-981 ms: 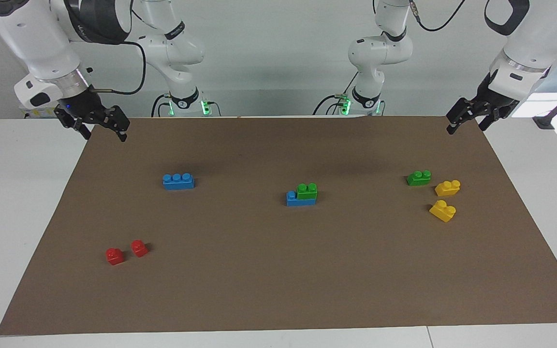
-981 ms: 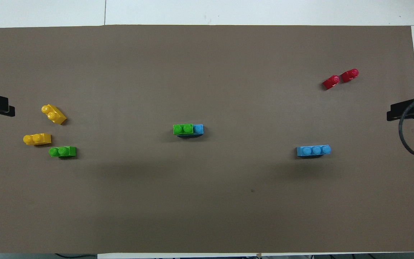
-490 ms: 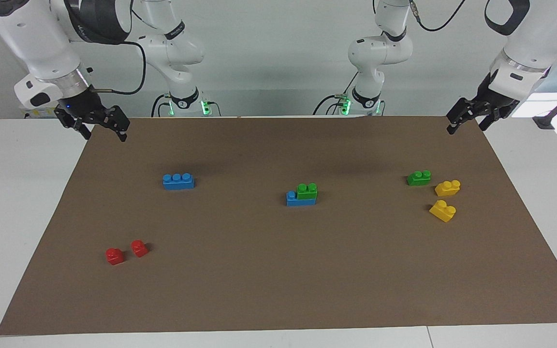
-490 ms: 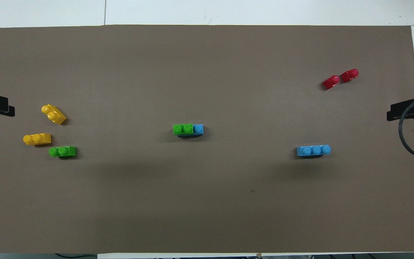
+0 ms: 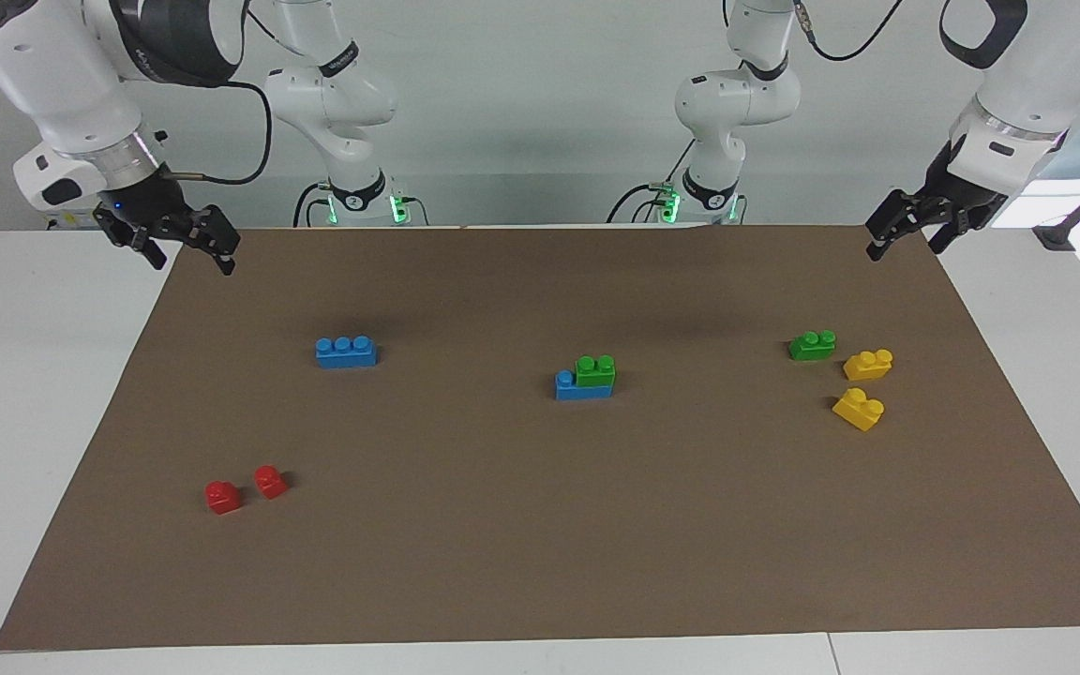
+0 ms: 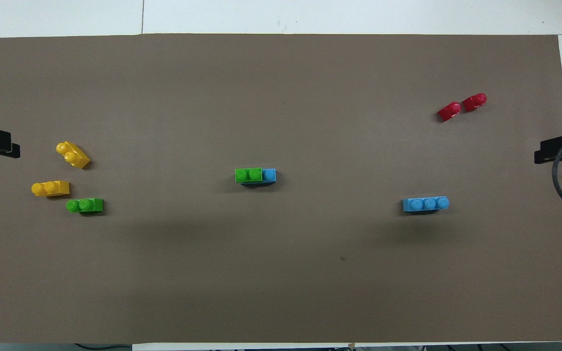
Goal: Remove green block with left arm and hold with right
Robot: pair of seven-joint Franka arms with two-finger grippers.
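A green block (image 5: 595, 369) sits pressed on one end of a blue three-stud brick (image 5: 566, 384) in the middle of the brown mat; it also shows in the overhead view (image 6: 248, 174). A second, loose green block (image 5: 812, 345) lies toward the left arm's end beside the yellow bricks. My left gripper (image 5: 906, 242) hangs open and empty over the middle of the mat's short edge at the left arm's end. My right gripper (image 5: 188, 251) hangs open and empty over the middle of the mat's short edge at the right arm's end. Both are far from the stack.
Two yellow two-stud bricks (image 5: 868, 364) (image 5: 859, 409) lie beside the loose green block. A loose blue three-stud brick (image 5: 345, 352) lies toward the right arm's end. Two small red bricks (image 5: 222, 496) (image 5: 269, 481) lie farther from the robots there.
My right gripper has drifted a little outward toward the table's edge at its own end. The left gripper and all bricks have not moved.
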